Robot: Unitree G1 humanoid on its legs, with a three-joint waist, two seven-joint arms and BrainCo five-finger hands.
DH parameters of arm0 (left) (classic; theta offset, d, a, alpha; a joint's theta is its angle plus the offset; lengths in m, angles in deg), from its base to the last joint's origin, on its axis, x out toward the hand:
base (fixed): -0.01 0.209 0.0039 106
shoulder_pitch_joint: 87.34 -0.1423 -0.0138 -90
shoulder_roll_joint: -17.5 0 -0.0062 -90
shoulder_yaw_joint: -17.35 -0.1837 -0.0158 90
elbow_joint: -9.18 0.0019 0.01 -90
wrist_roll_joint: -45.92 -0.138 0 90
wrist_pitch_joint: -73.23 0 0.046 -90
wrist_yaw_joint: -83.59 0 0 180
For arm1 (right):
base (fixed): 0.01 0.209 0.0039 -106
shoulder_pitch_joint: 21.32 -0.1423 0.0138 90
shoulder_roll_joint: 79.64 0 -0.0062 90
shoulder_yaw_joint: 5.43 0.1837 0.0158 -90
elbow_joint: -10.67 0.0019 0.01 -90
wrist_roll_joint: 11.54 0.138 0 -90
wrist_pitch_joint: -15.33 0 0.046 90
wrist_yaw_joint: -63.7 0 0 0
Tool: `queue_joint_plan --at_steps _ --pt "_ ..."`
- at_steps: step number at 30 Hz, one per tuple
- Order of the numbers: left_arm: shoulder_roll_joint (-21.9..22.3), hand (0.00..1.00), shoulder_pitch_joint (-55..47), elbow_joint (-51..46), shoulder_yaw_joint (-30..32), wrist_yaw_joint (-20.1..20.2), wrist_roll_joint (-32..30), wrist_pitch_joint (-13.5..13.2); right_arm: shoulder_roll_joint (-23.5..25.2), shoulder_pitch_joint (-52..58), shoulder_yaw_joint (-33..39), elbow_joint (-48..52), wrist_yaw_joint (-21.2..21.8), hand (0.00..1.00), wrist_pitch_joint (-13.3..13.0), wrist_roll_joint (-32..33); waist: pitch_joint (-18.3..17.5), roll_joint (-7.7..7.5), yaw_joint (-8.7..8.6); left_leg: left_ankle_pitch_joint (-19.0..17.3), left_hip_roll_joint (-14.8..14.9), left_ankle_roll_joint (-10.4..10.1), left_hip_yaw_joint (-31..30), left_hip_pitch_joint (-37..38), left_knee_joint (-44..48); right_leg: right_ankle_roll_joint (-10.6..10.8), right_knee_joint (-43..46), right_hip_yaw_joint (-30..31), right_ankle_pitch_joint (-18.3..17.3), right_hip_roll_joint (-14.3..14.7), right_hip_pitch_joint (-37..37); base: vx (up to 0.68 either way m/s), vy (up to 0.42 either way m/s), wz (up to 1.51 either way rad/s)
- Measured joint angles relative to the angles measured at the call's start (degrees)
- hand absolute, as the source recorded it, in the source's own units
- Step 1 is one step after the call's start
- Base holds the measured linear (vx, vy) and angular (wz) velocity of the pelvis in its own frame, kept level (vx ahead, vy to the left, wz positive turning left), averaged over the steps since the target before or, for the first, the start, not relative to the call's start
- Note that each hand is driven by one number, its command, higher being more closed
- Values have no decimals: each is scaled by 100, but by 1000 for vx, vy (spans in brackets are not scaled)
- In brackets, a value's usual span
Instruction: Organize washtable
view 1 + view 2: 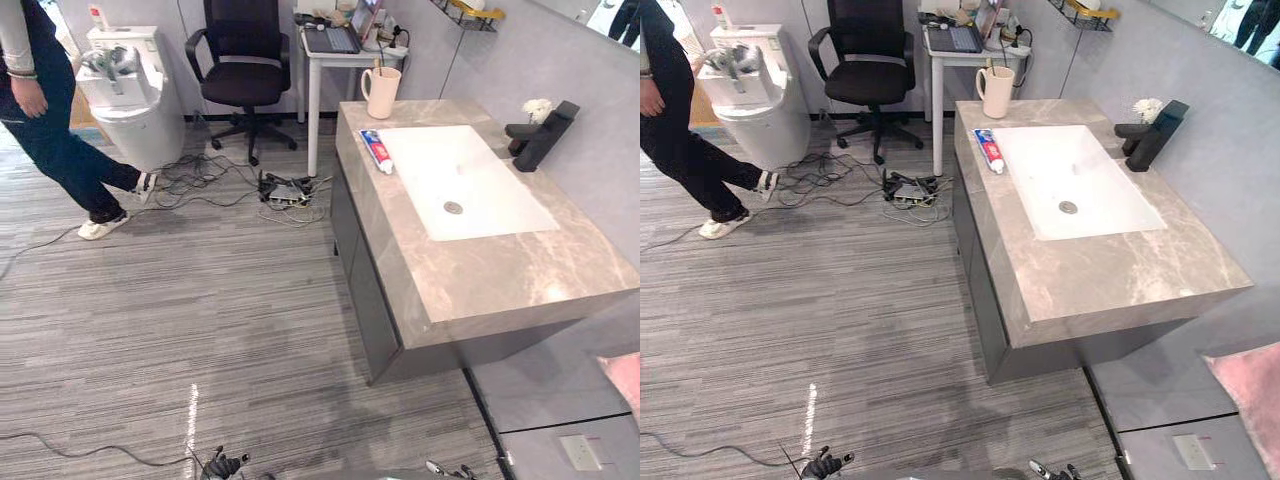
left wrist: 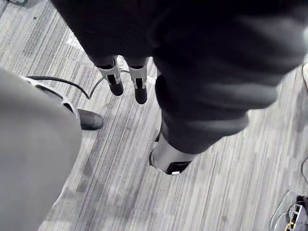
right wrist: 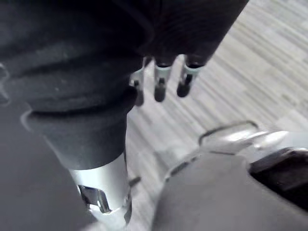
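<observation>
The grey marble washtable [image 1: 480,285] stands at the right with a white sink basin [image 1: 488,205] set in it. A red, white and blue toothpaste tube [image 1: 376,150] lies on the counter at the basin's left rim. A cream cup [image 1: 381,92] holding a toothbrush stands at the far left corner. A black faucet [image 1: 545,135] rises behind the basin, with a small white flower-like thing [image 1: 537,108] beside it. My left hand [image 2: 139,82] and right hand [image 3: 161,79] hang low over the floor, far from the washtable, fingers straight and holding nothing.
A person [image 1: 50,130] walks at the far left beside a white toilet [image 1: 125,95]. A black office chair [image 1: 245,65] and a small white table with a laptop [image 1: 335,45] stand behind. Cables and a power strip [image 1: 285,190] lie on the floor near the washtable's far end.
</observation>
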Motion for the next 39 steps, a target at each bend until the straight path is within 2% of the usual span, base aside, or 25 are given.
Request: queue_joint_plan --at_steps 2,3,4,5,6,8,11,13,14,15,17,19,21,22,24,26,29,31,32,33,35,36,37,38,39 --pt "2 0 -12 -63 14 4 2 -5 52 153 15 166 -8 0 1 33 44 -72 -1 -101 -198 74 -304 130 68 -457 1386 332 529 -215 -588 7 118 101" --pt "38 0 77 -124 67 2 1 -5 86 169 -8 225 -12 0 -60 51 215 21 13 -336 -208 295 -241 111 544 -354 2122 458 775 -344 -849 103 116 85" --pt "44 0 33 -223 192 -7 43 -20 45 128 -16 215 -4 0 -72 68 245 -91 29 -540 -200 329 -278 124 673 -314 2340 479 314 -319 -993 97 95 56" --pt "45 0 20 -254 197 -7 41 -15 41 120 -31 220 1 0 -42 69 224 -43 25 -573 -180 343 -324 148 692 -335 2291 397 90 -236 -1072 19 51 31" --pt "66 0 30 -238 189 5 30 -12 52 114 -118 226 7 0 -51 81 233 0 8 -587 -65 358 -348 141 662 -362 2010 120 -168 -10 -1303 38 54 20" --pt "60 0 63 -197 202 8 30 -9 50 89 -115 237 34 0 -55 125 240 28 2 -587 73 358 -391 123 473 -285 886 -428 -178 249 -1623 99 34 23" --pt "56 0 85 -154 222 3 -6 26 50 115 -108 257 25 0 -43 245 248 24 -4 -676 35 262 -501 310 322 -279 -1102 -839 326 372 -1598 322 -69 20" --pt "44 0 125 -55 251 5 -46 36 73 112 -88 285 0 0 -43 290 253 19 -19 -838 -53 210 -551 522 242 -306 -1439 -817 469 346 -1526 397 -134 28" --pt "65 0 123 -43 257 13 -137 66 77 179 -63 329 -9 0 -31 295 245 54 -57 -1002 -82 183 -663 714 228 -466 -1315 -789 537 339 -1465 496 -169 57" --pt "212 0 120 2 280 22 -204 73 -9 260 -33 427 6 0 -3 299 212 199 -138 -1158 83 175 -808 906 199 -612 -902 -842 648 417 -1451 525 -187 59" --pt "436 0 22 18 351 61 -207 108 -131 332 21 486 20 0 -11 298 43 549 -143 -1141 326 44 -828 989 418 -642 -697 -858 514 619 -1431 606 -140 15" --pt "480 0 26 -111 392 150 -237 118 -150 374 163 406 -67 0 193 371 24 605 -168 -984 503 -222 -847 528 1621 -742 -677 -865 285 769 -1235 674 -179 -30" --pt "471 0 116 -160 509 138 -232 152 -136 629 150 384 -79 0 287 354 44 624 -176 -534 640 -932 -1122 -164 3632 -844 -710 -845 49 887 -846 701 -126 -32" --pt "502 0 153 -299 598 136 -218 150 -126 742 185 329 -148 0 374 347 75 621 -146 -455 720 -1094 -1144 -498 4751 -889 -842 -731 -30 973 -525 440 -26 -42" --pt "508 0 225 -460 677 108 -71 143 -106 899 251 153 -222 0 409 314 143 529 -158 -539 839 -906 -820 -845 5772 -849 -1098 -503 -65 1015 32 449 52 -55" --pt "512 0 246 -706 609 100 110 108 -33 999 253 143 -326 0 422 327 216 341 -145 -895 1010 -295 -407 -1296 6151 -859 -1443 -26 -262 979 555 394 137 -73" --pt "379 0 264 -770 521 98 442 99 -61 891 420 165 -457 0 377 506 237 267 -53 -1229 1123 166 -323 -1995 5279 -552 -1338 681 -482 714 730 233 336 -114" --pt "346 0 228 -762 290 10 570 58 -270 1017 413 224 -534 0 259 502 228 314 -1 -1157 1086 105 -624 -2052 3556 -149 -1136 1134 -735 539 745 224 498 -127" --pt "358 0 72 -709 186 -26 708 -4 -568 991 401 219 -602 0 204 494 176 523 -4 -473 1042 -369 -774 -1895 2862 77 -1129 1644 -857 514 797 266 507 -116" --pt "277 0 39 -670 176 -48 750 -19 -588 989 378 219 -611 0 209 493 74 428 -68 -555 1013 -361 -592 -1861 2823 94 -943 1807 -871 535 724 347 493 -119" --pt "148 0 13 -677 129 -76 778 -105 -519 965 31 254 -427 0 118 412 44 211 -120 -577 1019 -441 -212 -1707 2741 -168 105 2058 -1107 885 309 304 271 -76" --pt "63 0 -56 -710 160 -84 802 -150 -331 821 -93 256 -363 0 65 287 -34 -48 -113 -484 890 -407 -226 -1869 3185 -336 301 2306 -964 1048 122 210 147 -114" --pt "-107 0 4 -725 240 -103 849 -149 -207 636 -154 213 -314 0 2 251 -51 -297 -66 -578 752 -283 -719 -2393 3980 -405 240 2538 -1088 863 18 150 160 -152" --pt "-139 0 54 -692 270 -122 874 -128 -113 407 -164 135 -259 0 -48 248 -84 -193 -23 -794 647 -153 -1378 -2701 4160 -297 -27 2970 -1204 858 12 105 211 -192" --pt "-78 0 51 -636 334 -122 920 -128 -76 52 -177 14 -216 0 -62 248 -102 -101 43 -912 749 -227 -2032 -2666 3515 -158 -235 3400 -1282 941 -67 83 361 -207"
